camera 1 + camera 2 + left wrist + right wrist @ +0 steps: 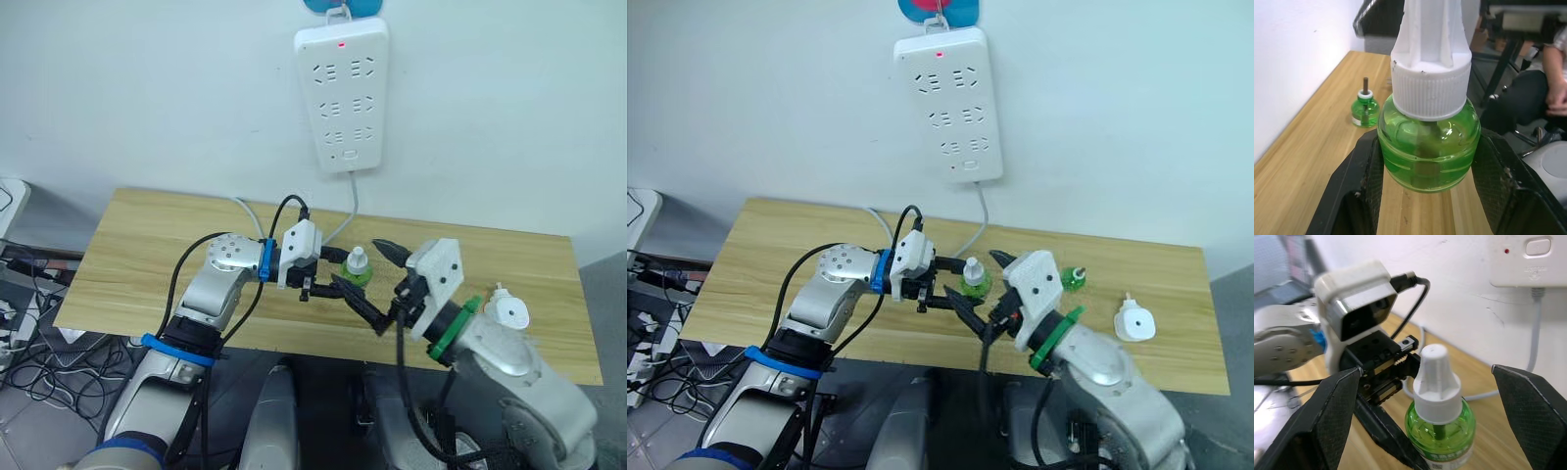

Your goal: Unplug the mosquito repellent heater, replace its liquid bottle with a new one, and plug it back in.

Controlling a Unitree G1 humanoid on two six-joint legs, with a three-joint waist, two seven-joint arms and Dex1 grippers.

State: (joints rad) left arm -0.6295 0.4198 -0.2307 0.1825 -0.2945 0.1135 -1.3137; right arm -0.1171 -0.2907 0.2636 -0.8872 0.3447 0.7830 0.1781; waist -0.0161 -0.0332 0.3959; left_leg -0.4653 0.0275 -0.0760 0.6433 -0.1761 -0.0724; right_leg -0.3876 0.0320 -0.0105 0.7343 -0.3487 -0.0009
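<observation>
The new one's (1428, 142) cap top runs off-frame; its label seems hidden.

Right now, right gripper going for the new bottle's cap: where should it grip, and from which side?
Grip the white domed cap of the new bottle, coming from the right, level. It stands upright, the left gripper clamps the green body, and only the ribbed cap is free between the open right gripper fingers.

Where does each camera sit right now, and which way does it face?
Head eyes: forward and down over the table; both arms show.
Left wrist: along the left gripper, fingers around the capped new bottle; old bottle behind it.
Right wrist: along the open right gripper, toward the power strip.
Shared: every view shows the new bottle.
</observation>
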